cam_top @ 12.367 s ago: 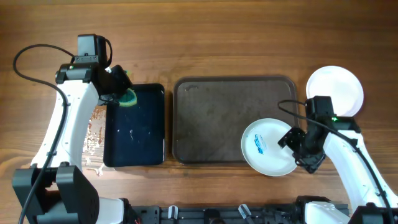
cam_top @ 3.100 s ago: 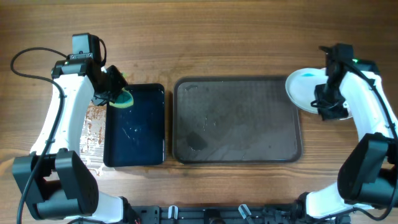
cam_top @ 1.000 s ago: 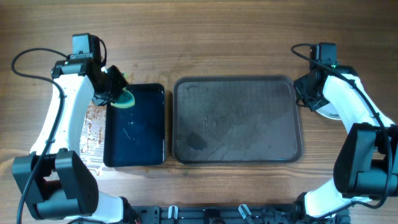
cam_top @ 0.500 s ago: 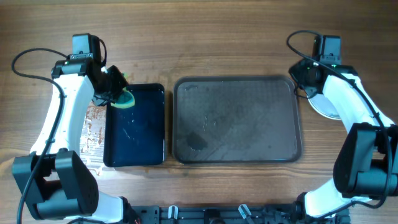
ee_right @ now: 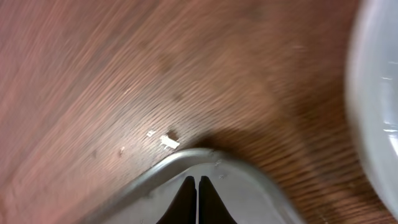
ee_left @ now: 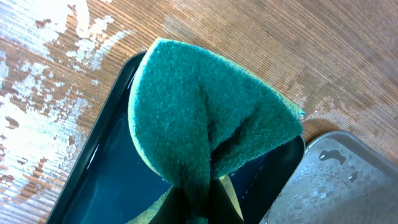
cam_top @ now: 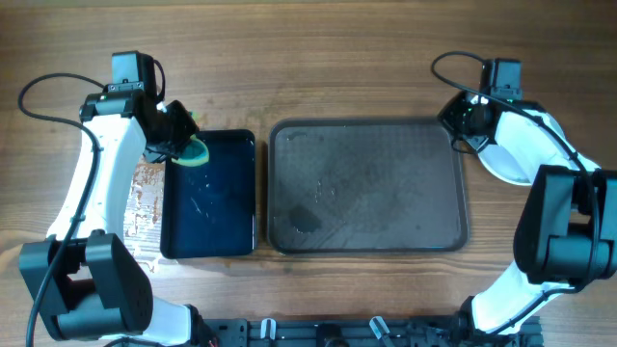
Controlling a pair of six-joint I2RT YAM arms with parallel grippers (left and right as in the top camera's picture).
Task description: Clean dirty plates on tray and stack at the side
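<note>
The big grey-brown tray (cam_top: 366,183) lies mid-table with a wet, bare floor. White plates (cam_top: 514,154) rest on the wood just right of it, partly under my right arm; how many I cannot tell. One plate rim (ee_right: 373,106) shows in the right wrist view. My right gripper (cam_top: 460,123) is shut on nothing, hovering over the tray's far right corner (ee_right: 186,155); its tips (ee_right: 196,182) touch each other. My left gripper (cam_top: 183,145) is shut on a folded green sponge (cam_top: 196,152) above the black tray's far left corner. The sponge (ee_left: 205,124) fills the left wrist view above the gripper (ee_left: 202,208).
A smaller glossy black tray (cam_top: 207,198) holding water lies left of the big tray; its pool (ee_left: 106,180) shows under the sponge. Wet white streaks (cam_top: 145,202) mark the wood left of it. Cables loop off both arms at the back.
My right gripper set the plate down at the right of the big tray, let go, and has slid left to the tray's far right corner. The left arm and sponge have not moved.
</note>
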